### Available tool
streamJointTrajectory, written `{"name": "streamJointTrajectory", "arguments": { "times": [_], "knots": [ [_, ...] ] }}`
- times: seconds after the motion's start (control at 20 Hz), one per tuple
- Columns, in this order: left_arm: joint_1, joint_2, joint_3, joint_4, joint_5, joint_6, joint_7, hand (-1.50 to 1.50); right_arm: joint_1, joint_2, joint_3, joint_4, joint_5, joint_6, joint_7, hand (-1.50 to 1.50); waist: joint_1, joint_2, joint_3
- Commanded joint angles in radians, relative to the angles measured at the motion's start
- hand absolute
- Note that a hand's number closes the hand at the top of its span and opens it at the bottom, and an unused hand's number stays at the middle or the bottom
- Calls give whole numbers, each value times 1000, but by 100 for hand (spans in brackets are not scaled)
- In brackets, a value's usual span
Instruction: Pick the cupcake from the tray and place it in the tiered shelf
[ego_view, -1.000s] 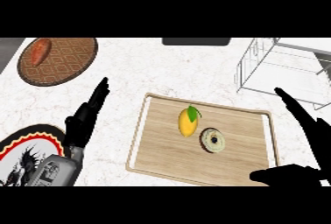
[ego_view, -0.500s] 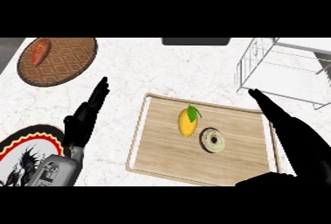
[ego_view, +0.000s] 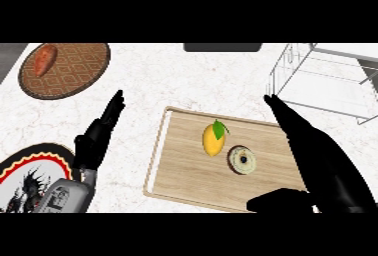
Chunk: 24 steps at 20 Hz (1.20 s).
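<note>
A wooden tray (ego_view: 181, 170) lies in the middle of the counter. On it sits the cupcake (ego_view: 241, 159), seen from above as a pale round top in a dark wrapper. Beside it lies a yellow fruit with a green leaf (ego_view: 213, 139). The wire tiered shelf (ego_view: 325, 82) stands at the upper right. My right hand (ego_view: 321, 160) is open with straight fingers, over the tray's right edge, just right of the cupcake and apart from it. My left hand (ego_view: 96, 140) rests open, fingers up, left of the tray.
A brown patterned plate (ego_view: 77, 67) with an orange-red food item (ego_view: 44, 57) sits at the upper left. A plate with a red, black and yellow rim (ego_view: 18, 167) lies at the lower left. A dark object (ego_view: 221, 47) lies at the counter's far edge.
My right hand has moved left, from beside the tray's right edge to over it, closer to the cupcake. The left hand has not moved.
</note>
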Motion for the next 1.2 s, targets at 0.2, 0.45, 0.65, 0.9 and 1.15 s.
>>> {"name": "streamJointTrajectory", "arguments": {
  "times": [0.2, 0.45, 0.65, 0.9, 1.15],
  "knots": [
    [11, -35, -2, 19, -28, 7, -12, 0, -28, 128, 1, 62, 82, 52, 180, -150, -3, 1, 1],
    [12, -18, 20, -16, -22, -15, 7, 0, 9, 164, 12, 24, 126, 90, 213, -150, -6, -2, 1],
    [35, -39, 5, -11, -50, 1, -10, 0, 49, 204, 36, 92, 189, 76, 157, -150, -4, 0, 1],
    [32, -40, 5, -68, -58, -5, 46, 0, 73, 239, 22, 150, 233, 97, 102, -150, -2, 0, 1],
    [-43, -78, 31, 49, -68, 1, 4, 0, 69, 288, 23, 164, 254, 140, 123, -150, -9, 2, 1]
  ]
}}
